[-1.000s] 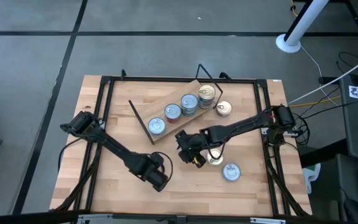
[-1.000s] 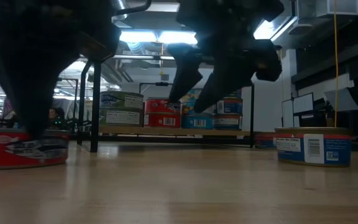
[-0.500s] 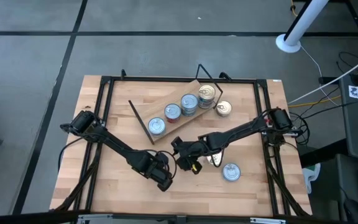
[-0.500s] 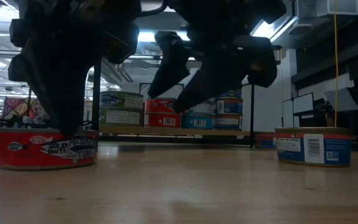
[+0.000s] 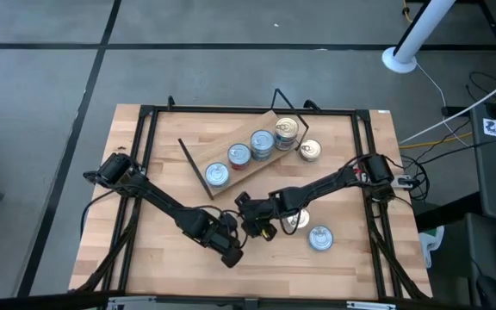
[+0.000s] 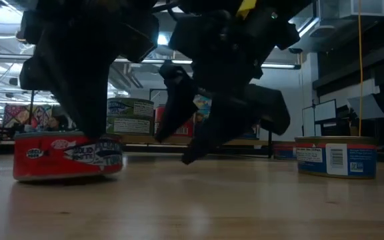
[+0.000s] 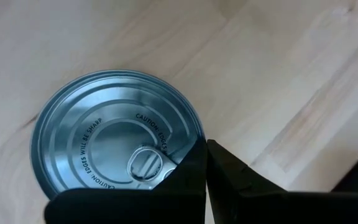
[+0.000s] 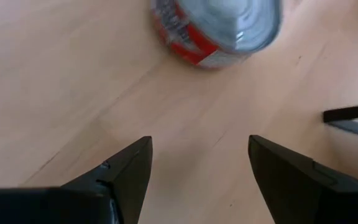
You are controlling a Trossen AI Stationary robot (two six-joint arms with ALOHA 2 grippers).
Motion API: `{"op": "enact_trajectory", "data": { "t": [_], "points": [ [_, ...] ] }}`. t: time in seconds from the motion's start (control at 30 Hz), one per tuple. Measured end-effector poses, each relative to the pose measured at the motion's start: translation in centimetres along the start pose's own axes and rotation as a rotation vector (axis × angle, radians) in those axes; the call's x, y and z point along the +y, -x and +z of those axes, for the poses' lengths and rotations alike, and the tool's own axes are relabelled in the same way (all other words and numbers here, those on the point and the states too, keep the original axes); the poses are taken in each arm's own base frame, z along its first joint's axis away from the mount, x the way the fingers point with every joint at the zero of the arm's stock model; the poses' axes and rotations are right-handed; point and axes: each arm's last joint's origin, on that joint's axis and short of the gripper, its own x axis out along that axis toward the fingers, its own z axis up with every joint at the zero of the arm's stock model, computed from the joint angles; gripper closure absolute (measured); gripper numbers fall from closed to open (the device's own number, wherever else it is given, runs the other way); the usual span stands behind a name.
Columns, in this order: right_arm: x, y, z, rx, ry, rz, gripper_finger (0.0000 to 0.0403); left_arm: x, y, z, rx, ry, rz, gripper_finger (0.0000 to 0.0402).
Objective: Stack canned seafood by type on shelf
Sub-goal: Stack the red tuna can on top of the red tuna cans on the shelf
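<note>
Your left gripper [image 5: 229,251] is fully closed and grips nothing; its joined fingertips [image 7: 205,163] rest on the silvery lid of the red-labelled tin [image 6: 67,155], by the pull tab. That tin sits on the table [image 5: 162,241] in front of the shelf [image 5: 252,157], well apart from it. Your right gripper [image 5: 250,226] hangs beside the same tin with its jaws spread wide, empty, pointed at the tin's side.

The shelf carries a row of tins, some stacked. Beside its right end stands a gold-lidded tin [image 5: 310,151]; a silvery-lidded tin [image 5: 319,238] and one more lie loose on the table in front.

Risks, in my judgement:
- The two grippers stand almost touching; any closing move by the right one could strike the left fingers.
- Pressure on the lid's edge may tip or skid the tin away from the open jaws.
- A low carry toward the shelf could knock the stacks.
</note>
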Motion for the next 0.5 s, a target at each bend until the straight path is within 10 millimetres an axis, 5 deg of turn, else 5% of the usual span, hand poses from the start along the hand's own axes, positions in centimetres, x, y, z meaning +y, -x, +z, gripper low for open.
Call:
{"op": "enact_trajectory", "data": {
  "t": [0.5],
  "points": [
    [1.8,0.1,2.1,-0.037,0.155,-0.071,0.0139,-0.6,1.8,0.4,-0.057,-0.016,-0.090,0.0401]
  ]
}}
